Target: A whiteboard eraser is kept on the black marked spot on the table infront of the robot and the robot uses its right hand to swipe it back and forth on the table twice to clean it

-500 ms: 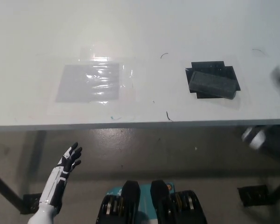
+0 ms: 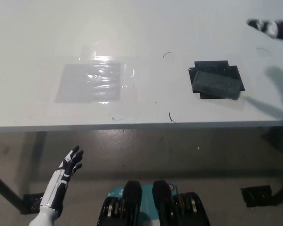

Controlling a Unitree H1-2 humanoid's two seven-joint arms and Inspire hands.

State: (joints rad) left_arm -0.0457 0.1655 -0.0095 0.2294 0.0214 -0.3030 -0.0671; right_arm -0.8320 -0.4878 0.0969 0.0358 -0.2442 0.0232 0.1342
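Nothing swiped yet — the dark grey rectangular foam eraser [image 2: 215, 84] lies untouched on its black marked spot [image 2: 236, 75] near the white surface's [image 2: 141, 28] right front edge. The black right hand [image 2: 269, 27] hovers by the far right corner — finger state unclear. The white left hand [image 2: 70, 162] rests below the front edge, fingers spread.

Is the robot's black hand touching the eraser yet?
No, the eraser lies alone on the black marked spot, and the right hand is up by the picture's top right edge, well apart from it.

No readable text shows anywhere; the table's [image 2: 141, 28] faint pen squiggles seem meaningless.
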